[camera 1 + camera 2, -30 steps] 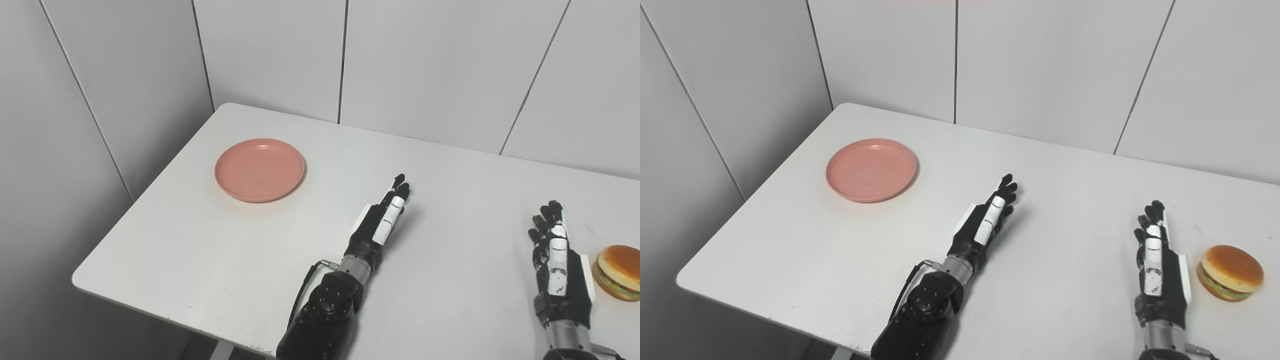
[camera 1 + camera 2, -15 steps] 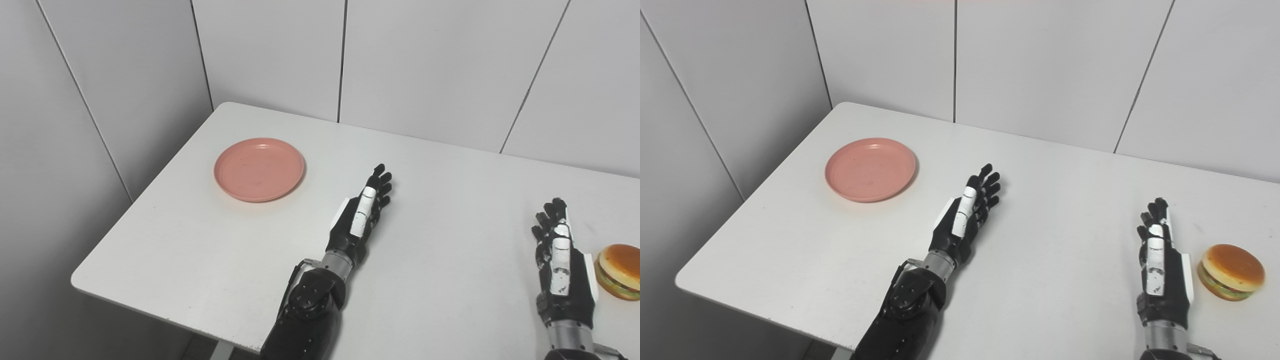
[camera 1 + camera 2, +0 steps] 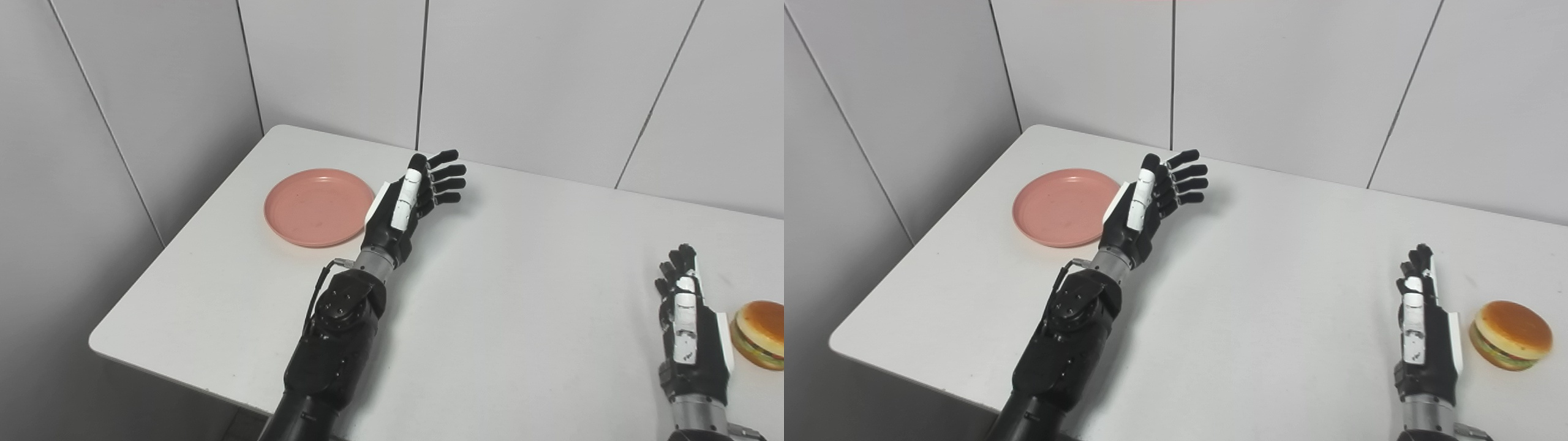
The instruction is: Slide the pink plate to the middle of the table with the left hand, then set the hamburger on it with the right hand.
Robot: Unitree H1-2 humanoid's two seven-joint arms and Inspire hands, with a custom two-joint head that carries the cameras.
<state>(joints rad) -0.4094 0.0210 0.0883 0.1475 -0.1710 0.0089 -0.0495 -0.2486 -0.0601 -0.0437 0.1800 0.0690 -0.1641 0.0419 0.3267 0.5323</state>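
Pink and shallow, the plate (image 3: 318, 207) lies flat near the far left corner of a white table (image 3: 490, 318), well short of the middle it is meant to reach, as a humanoid robot begins a two-part serving task. Its left hand (image 3: 411, 199) hangs just beside the plate's right rim, raised above the tabletop, fingers spread and lightly curled, holding nothing; whether the heel of the hand brushes the rim cannot be told from either head camera. Nothing rests on the plate. Near the right edge of the table, toward the front, a toy hamburger (image 3: 1511, 334) sits upright on its bun, and the right hand (image 3: 1424, 331) waits just beside it on its left, fingers extended and gripping nothing, apparently not touching it. By the look of things the first step, the slide, is only now being set up: the hand has arrived at the plate but has not yet engaged it. The next move would seem to call for lowering the fingers onto or behind the far or left rim, then drawing the plate rightward along the table toward its centre, pressing lightly enough that the thin rim does not tip or skid away. Only then does the hamburger come into play.
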